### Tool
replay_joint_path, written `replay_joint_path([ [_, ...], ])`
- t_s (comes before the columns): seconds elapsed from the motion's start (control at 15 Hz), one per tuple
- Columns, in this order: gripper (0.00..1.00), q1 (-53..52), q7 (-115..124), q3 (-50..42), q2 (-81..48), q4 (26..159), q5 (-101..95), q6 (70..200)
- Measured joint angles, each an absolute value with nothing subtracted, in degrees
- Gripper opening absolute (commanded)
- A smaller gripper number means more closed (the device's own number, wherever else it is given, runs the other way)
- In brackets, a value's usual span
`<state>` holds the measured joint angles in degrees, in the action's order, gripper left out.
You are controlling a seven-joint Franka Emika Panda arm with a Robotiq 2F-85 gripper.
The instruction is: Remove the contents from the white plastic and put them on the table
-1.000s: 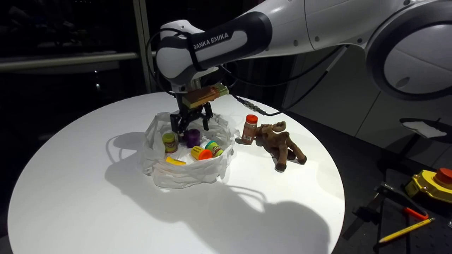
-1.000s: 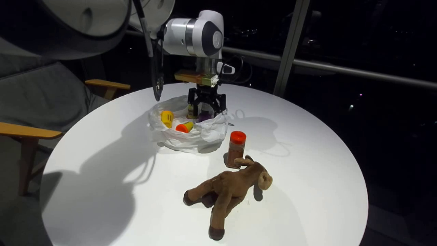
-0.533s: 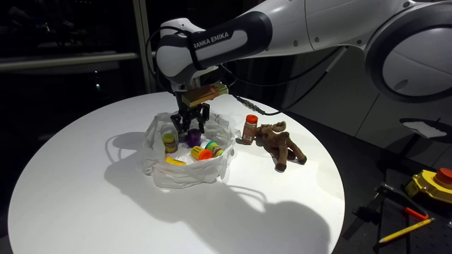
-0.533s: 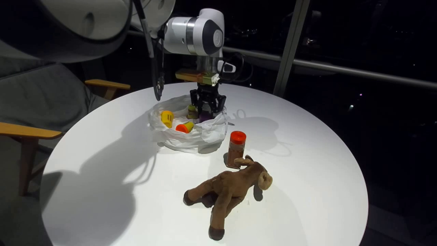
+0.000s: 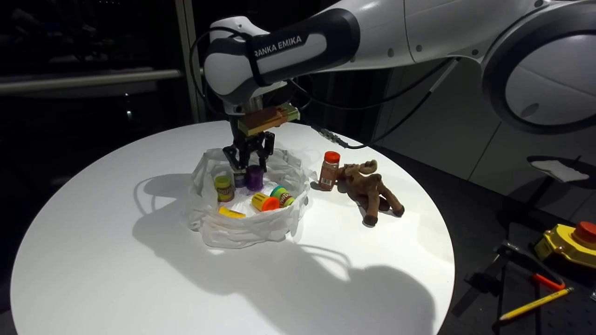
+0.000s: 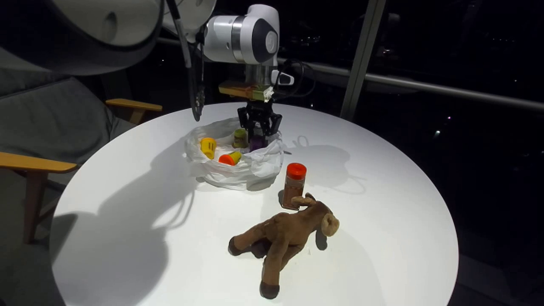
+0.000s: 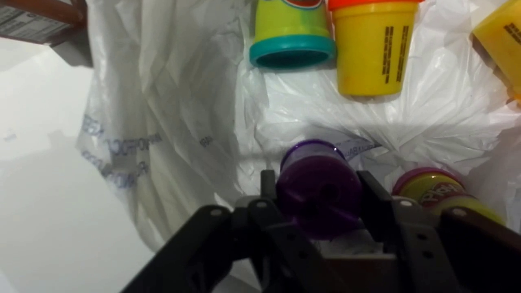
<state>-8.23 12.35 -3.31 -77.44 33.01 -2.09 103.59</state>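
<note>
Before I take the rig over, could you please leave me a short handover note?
Pincer: shut on the purple tub, inside the white plastic bag; unclear if it touches the bottom.
Also in the bag: a yellow-green tub, an orange-lidded yellow tub, a teal-lidded tub and another yellow tub.
Done: the brown plush animal and red-capped jar are on the table.
Left: the purple tub onto the table, then the other four in view.

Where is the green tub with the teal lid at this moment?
In the wrist view, the green tub is at the top, slightly right of centre, inside the white bag and directly left of a yellow tub.
</note>
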Motion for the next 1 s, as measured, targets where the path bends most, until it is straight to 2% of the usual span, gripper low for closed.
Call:
replay_joint_path([
  [0.6,0.26,-9.16,22.56,-6.4,-68.94,34.37,-2.09,100.94],
  [1.0,0.26,-11.99,32.31,-6.55,-63.88,41.64,-2.09,102.63],
])
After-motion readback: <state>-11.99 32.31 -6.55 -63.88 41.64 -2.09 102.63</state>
